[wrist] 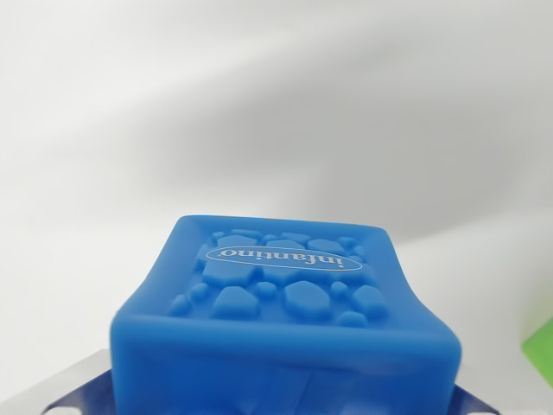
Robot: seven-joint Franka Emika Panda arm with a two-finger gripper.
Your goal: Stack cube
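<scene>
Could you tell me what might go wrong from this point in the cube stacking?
The blue cube fills the lower wrist view, hiding the fingers, so any slip in the grasp may go unnoticed. Its sides look bowed, as if soft, so it might spring or tilt on release. Only a green sliver shows at the right edge; if that is the target, alignment is hard to judge.
</scene>
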